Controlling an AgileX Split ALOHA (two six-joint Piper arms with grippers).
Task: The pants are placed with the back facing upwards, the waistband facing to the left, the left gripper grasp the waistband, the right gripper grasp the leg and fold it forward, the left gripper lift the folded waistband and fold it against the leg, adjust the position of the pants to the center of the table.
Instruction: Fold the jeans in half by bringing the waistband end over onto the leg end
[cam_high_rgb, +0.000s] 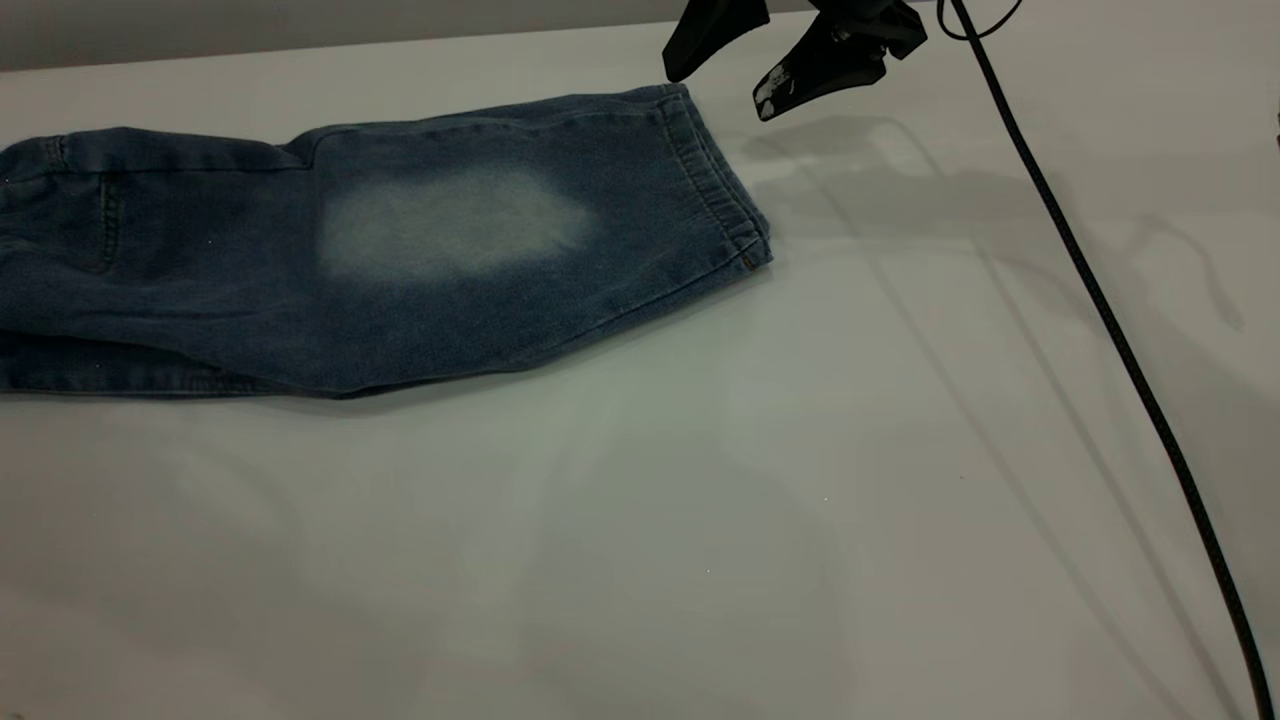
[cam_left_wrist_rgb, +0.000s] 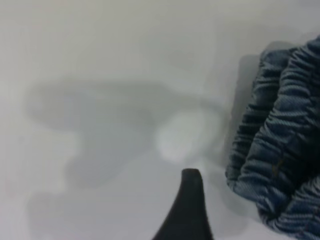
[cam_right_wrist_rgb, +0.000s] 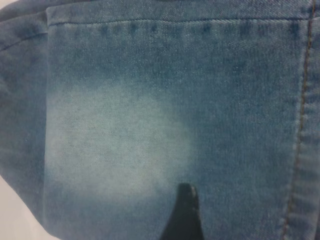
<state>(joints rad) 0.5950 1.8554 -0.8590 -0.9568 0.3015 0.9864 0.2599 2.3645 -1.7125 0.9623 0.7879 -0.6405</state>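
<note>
the pants lie flat on the white desk, at its left part, with the pale oval up and the stitched hem of the leg toward the middle. the right pincer hangs just above the far corner of this hem, fingers spread wide and holding nothing. the left pincer is near the ruched waistband, not touching; i cannot tell how wide it is.
</note>
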